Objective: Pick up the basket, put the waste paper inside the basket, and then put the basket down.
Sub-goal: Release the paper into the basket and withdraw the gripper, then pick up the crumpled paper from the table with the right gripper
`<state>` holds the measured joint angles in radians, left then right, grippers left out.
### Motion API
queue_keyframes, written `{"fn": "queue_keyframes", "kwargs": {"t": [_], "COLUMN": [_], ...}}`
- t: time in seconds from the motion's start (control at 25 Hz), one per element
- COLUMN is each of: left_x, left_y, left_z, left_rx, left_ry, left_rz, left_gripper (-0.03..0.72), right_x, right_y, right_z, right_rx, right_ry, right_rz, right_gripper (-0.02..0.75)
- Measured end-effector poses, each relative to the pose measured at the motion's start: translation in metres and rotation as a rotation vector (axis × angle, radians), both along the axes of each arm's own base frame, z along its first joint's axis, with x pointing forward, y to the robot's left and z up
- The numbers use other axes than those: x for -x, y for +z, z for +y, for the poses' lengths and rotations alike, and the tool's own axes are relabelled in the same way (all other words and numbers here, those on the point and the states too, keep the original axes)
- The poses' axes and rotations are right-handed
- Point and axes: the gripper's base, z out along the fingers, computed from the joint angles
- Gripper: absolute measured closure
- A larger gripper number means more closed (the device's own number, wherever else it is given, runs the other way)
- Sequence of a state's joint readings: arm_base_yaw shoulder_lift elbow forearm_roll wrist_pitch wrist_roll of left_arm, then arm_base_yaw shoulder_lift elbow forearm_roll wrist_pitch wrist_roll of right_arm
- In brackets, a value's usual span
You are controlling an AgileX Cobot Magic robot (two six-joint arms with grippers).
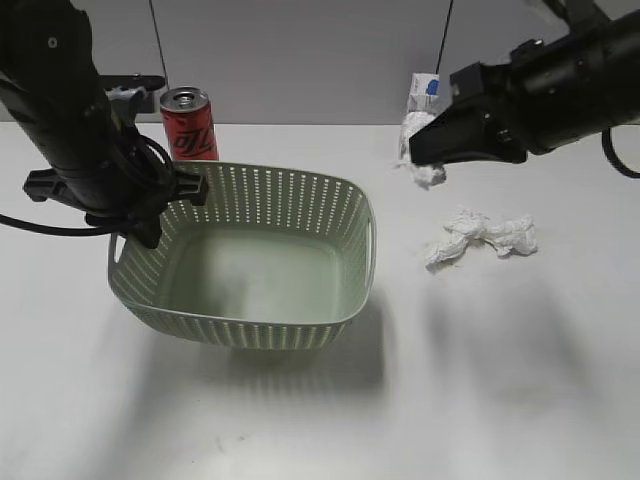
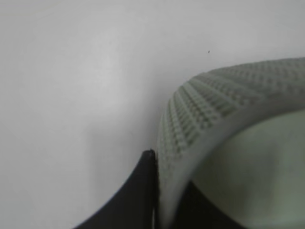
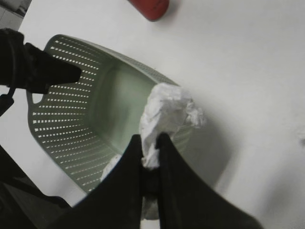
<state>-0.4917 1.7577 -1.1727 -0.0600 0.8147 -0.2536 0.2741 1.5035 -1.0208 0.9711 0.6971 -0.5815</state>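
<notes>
The basket (image 1: 255, 265) is hanging tilted over the left half of the surface (image 1: 500, 380), with the left gripper (image 1: 150, 215) clamping its far-left rim. So really the left arm just needs to be holding it steady while the right gripper (image 1: 418, 140), jaws pinching a waste paper (image 1: 425, 160) wad over near the far-right edge, is carrying it across and only letting go once it's properly above the opening. Two more wads (image 1: 480, 238) are lying right of the basket.
</notes>
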Motion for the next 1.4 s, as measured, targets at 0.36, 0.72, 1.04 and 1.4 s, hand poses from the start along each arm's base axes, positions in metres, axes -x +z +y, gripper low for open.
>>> {"fn": "queue_keyframes", "kwargs": {"t": [0.36,0.72,1.04,1.4], "left_x": [0.000,0.000,0.000,0.000], "left_y": [0.000,0.000,0.000,0.000], "left_z": [0.000,-0.001,-0.001,-0.001], "left_rx": [0.005,0.009,0.012,0.012], "left_ry": [0.002,0.004,0.006,0.006], "left_rz": [-0.002,-0.002,-0.002,-0.002], "left_gripper": [0.688,0.688,0.688,0.688], "right_x": [0.026,0.015,-0.009,-0.067], "right_y": [-0.019,-0.040,-0.007,-0.022], "right_z": [0.083,0.121,0.104,-0.010], "right_rx": [0.188,0.330,0.345,0.486], "right_ry": [0.260,0.411,0.227,-0.145], "right_rz": [-0.232,-0.344,-0.350,-0.106], "right_gripper": [0.703,0.115,0.097,0.167]}}
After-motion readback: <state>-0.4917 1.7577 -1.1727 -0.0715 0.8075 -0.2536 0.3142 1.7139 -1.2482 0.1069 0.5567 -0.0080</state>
